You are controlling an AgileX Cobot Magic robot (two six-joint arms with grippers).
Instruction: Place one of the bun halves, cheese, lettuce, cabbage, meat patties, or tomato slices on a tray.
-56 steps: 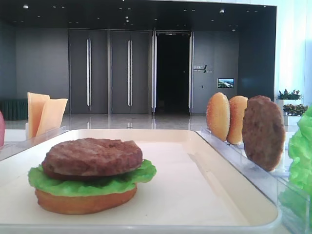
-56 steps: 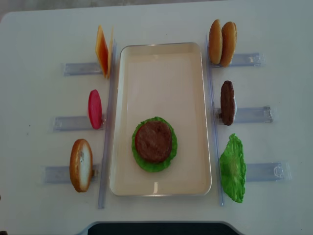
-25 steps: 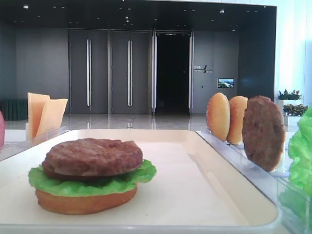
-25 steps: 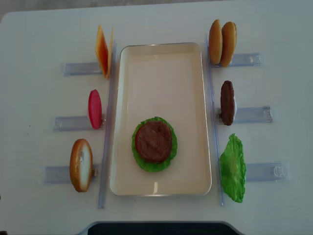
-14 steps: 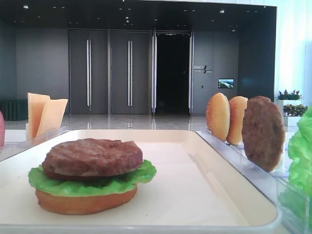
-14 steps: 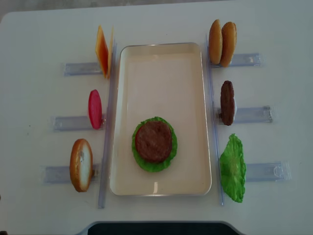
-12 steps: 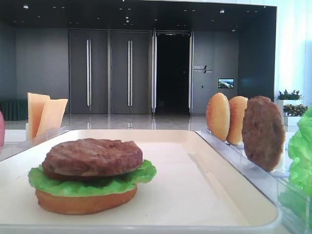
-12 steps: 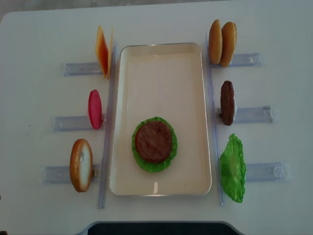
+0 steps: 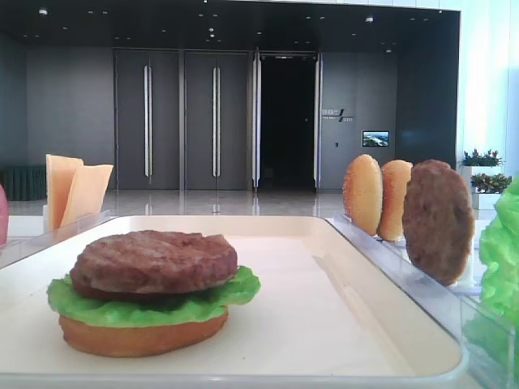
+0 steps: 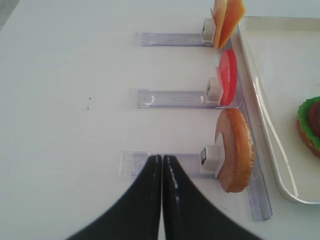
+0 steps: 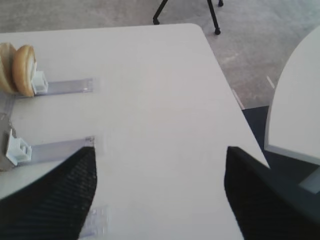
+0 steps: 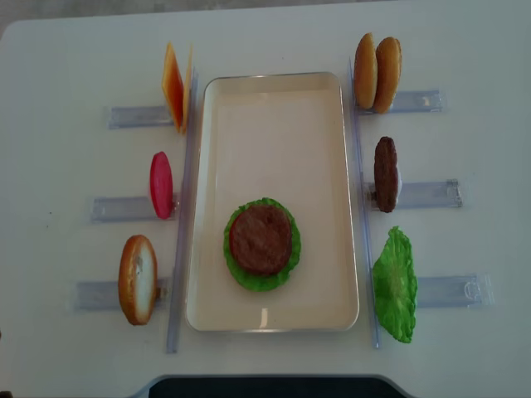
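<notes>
On the large cream-white rectangular tray [image 12: 274, 124] a stack already stands near its front end: a golden-orange bottom bun half [image 9: 142, 336], a ruffled bright green lettuce leaf [image 12: 238, 274] and a rough dark brown meat patty [image 12: 260, 240] on top. The remaining pieces stand on edge in clear plastic holders [image 12: 129, 116] on both sides of the tray: pale yellow-orange cheese slices [image 12: 175, 86], a flat red tomato slice [image 12: 161, 185] and a tan bun half [image 12: 137, 279] on the left; two golden bun halves [image 12: 377, 72], a second dark patty [image 12: 385, 174] and a second green lettuce leaf [image 12: 395, 285] on the right.

The left gripper [image 10: 162, 165] has its black fingers pressed together and holds nothing; it hangs over the white table [image 12: 66, 66] just beside the holder of the tan bun half. The right gripper [image 11: 160, 155] has its fingers spread wide and empty, over bare table well apart from the right-hand holders.

The step in hand seems to be choosing and reaching for the next layer. Cheese or tomato would suit the left arm, which would first have to part its fingers. A good grasp likely takes a piece across its thin faces near the top edge, lifts it straight up out of the holder's slot so the holder does not drag along, then lays it flat and centred on the patty, releasing low so the stack does not shift.
</notes>
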